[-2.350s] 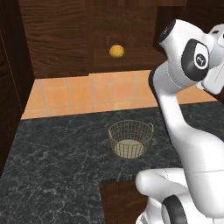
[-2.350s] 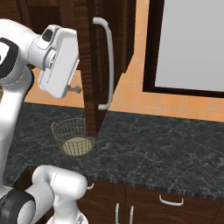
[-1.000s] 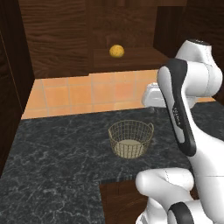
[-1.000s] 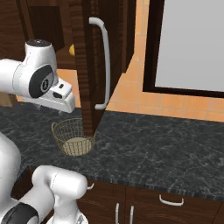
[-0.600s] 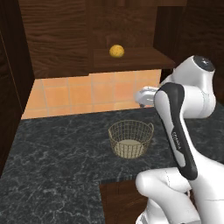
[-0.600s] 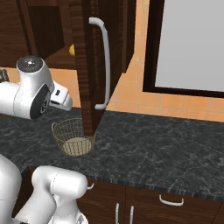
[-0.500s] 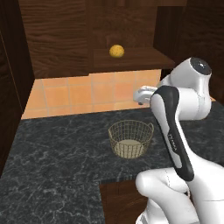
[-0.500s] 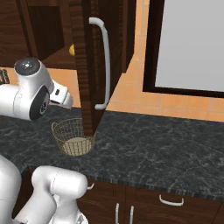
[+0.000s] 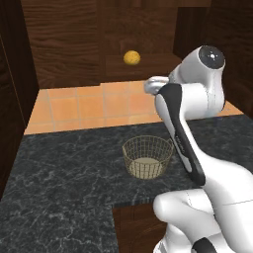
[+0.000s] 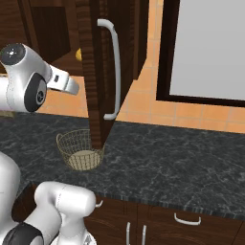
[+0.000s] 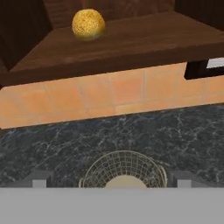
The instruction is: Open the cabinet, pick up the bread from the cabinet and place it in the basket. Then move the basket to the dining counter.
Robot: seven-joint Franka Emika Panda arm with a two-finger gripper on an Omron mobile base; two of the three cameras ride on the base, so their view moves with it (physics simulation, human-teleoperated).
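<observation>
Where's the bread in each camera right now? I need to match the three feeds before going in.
Left base view: bread upper centre, on the open cabinet's shelf, above the basket.
Right base view: a yellow sliver at the left edge of the cabinet door.
Hand view: top left, on the shelf.
Shared landmark: the basket on the dark counter, below the bread in all three.

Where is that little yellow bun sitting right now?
The bread sits on the wooden shelf inside the open cabinet, above the orange tiles and up behind the basket on the dark counter; in the hand view it is upper left.
</observation>
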